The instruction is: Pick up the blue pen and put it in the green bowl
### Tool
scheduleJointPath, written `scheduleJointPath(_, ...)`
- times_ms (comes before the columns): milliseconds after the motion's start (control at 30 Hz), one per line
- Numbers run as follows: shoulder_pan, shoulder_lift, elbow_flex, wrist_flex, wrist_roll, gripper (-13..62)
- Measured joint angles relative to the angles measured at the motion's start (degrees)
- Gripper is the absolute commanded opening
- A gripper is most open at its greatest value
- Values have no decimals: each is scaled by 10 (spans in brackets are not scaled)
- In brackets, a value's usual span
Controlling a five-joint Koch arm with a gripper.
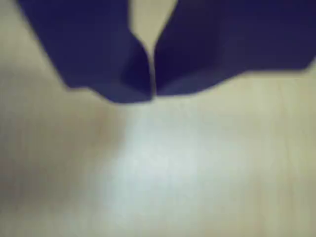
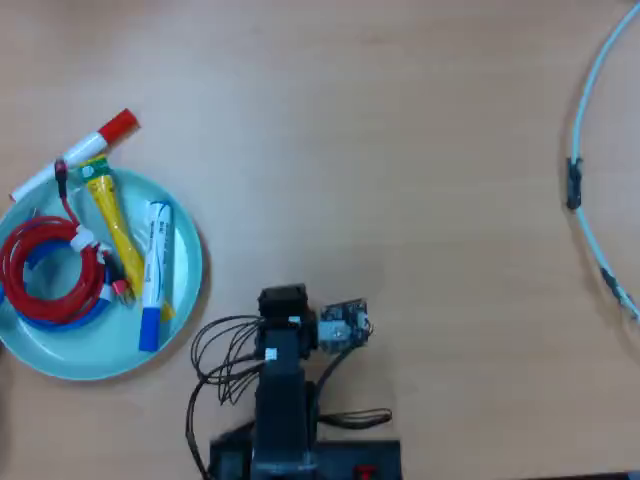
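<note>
One pale wooden table [image 2: 400,150] fills both views. On it at the overhead view's left sits the green bowl [image 2: 190,290], mint and shallow. Inside lies the blue pen [image 2: 154,270], white-barrelled, its print too small to read. The gripper [image 1: 152,94] hangs over bare wood, its dark blue jaws nearly touching, empty.

- The wrist view was heavily blurred; the dark blue gripper [image 1: 152,94] showed soft edges, with a pale glare patch on the table [image 1: 158,163].
- The overhead view was bright, even and sharp, with faint shadows.
</note>
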Motion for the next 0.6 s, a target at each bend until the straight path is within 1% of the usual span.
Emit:
scheduleJointPath(200, 51, 0, 89, -95, 0, -76)
scheduleJointPath(467, 76, 0, 278, -436, 3, -76)
scheduleJointPath(600, 89, 0, 303, -472, 4, -76)
